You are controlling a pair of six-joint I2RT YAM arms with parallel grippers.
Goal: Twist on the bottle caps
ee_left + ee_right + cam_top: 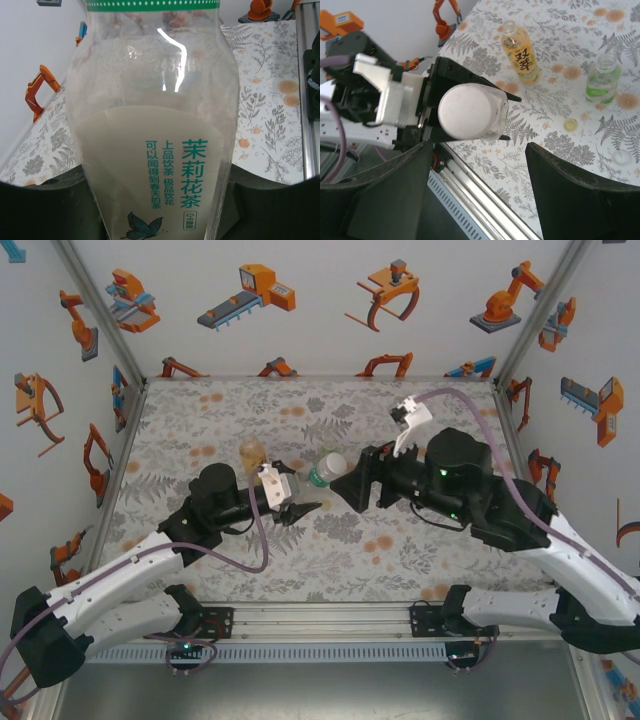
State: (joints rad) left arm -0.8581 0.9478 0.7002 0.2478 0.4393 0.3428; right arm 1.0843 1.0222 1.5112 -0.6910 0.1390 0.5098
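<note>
Fingers of my left gripper point(296, 498) are clamped on a clear bottle point(320, 476) in the top view. It slants away from them toward my right gripper point(347, 484), its pale top just beside that gripper's tips. An amber bottle point(252, 453) stands on the floral table point(200, 410) just beyond my left gripper. From up here I cannot tell how wide my right jaws stand.

My left wrist camera looks straight at the held thing: a jasmine tea bottle point(155, 150), see-through, with a green band near its top and a cream label printed in green characters above a butterfly. My two dark fingers point(40, 215) press its lower body from either side.

My right wrist camera faces that bottle end-on: a white cap point(467, 111) sits on its neck, and the left gripper's black fingers hold the body behind it. My right fingers point(580, 195) are spread wide, one on each side of the cap and clear of it. Beyond, on the table, the amber bottle point(521, 55) and a squat green-labelled bottle point(602, 80) stand upright, well apart, both necks open. A yellow cap point(570, 124) lies near the squat bottle's foot, and a pale cap point(620, 158) lies nearer me, apart from it.
</note>
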